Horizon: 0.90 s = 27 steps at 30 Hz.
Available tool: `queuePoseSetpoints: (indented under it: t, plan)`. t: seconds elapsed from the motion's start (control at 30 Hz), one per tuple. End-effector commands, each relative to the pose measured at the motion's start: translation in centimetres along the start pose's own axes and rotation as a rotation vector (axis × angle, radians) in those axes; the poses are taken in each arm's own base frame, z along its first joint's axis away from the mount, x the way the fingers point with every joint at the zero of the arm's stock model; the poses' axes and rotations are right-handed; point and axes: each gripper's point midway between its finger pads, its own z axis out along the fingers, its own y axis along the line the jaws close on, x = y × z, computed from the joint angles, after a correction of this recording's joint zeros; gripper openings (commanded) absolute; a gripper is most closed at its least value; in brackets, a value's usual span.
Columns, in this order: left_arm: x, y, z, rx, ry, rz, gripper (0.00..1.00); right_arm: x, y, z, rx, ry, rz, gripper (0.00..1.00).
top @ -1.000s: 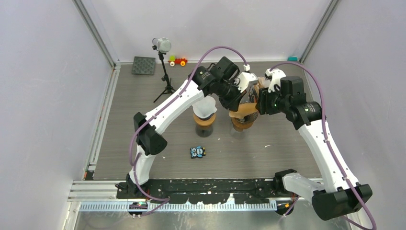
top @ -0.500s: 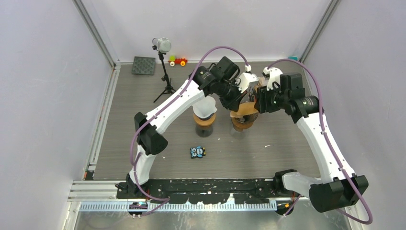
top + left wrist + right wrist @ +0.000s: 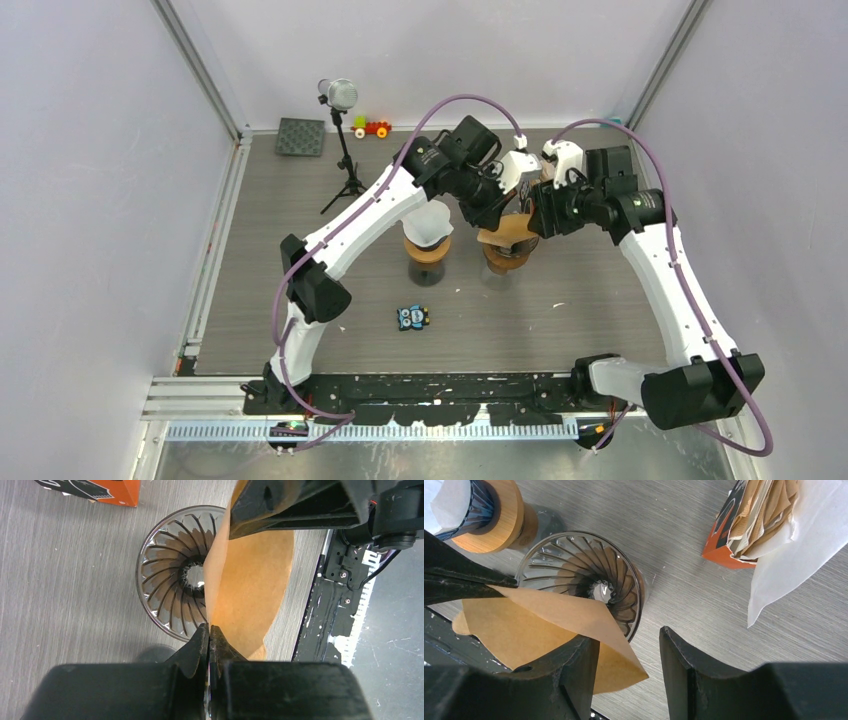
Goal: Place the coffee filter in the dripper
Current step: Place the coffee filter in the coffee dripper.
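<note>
Coffee filter (image 3: 255,580), thin brown paper, likely light, floppy and easily creased, best held by its edge, hangs over the glass dripper (image 3: 170,580), pinched in the left pincer (image 3: 209,635). The right pincer (image 3: 629,641) gapes open astride its far corner.

We see bright, even, diffuse light throughout; shadows are soft and faint, the glass dripper (image 3: 559,560) glints mildly.

Both arms arched inward, wrists almost meeting over the far half of the table (image 3: 270,230).
My left gripper (image 3: 209,632) is pinched tight on the edge of the coffee filter (image 3: 255,580); my right gripper (image 3: 629,647) points down beside it, jaws parted, the filter's corner between them.
</note>
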Motion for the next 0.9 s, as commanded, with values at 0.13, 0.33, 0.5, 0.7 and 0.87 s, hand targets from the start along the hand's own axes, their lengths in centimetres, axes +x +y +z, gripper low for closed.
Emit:
queuePoseSetpoints:
  t: [0.13, 0.33, 0.5, 0.7, 0.87]
  plan:
    - [-1.0, -0.5, -0.7, 0.017, -0.027, 0.044, 0.00, -1.1, 0.3, -0.2, -0.040, -0.009, -0.037, 0.53]
    - [-0.8, 0.1, -0.6, -0.014, -0.019, 0.058, 0.05, -0.7, 0.3, 0.2, -0.044, 0.007, -0.018, 0.52]
    - [-0.8, 0.8, -0.6, -0.057, -0.015, 0.039, 0.20, -0.4, 0.0, 0.4, -0.027, 0.007, 0.002, 0.52]
    - [-1.2, 1.3, -1.4, -0.112, -0.037, -0.018, 0.48, -0.2, -0.3, 0.8, -0.018, 0.013, 0.027, 0.52]
    - [-1.2, 1.6, -2.1, -0.156, -0.051, -0.057, 0.60, 0.2, -0.1, 1.0, -0.026, 0.019, 0.048, 0.52]
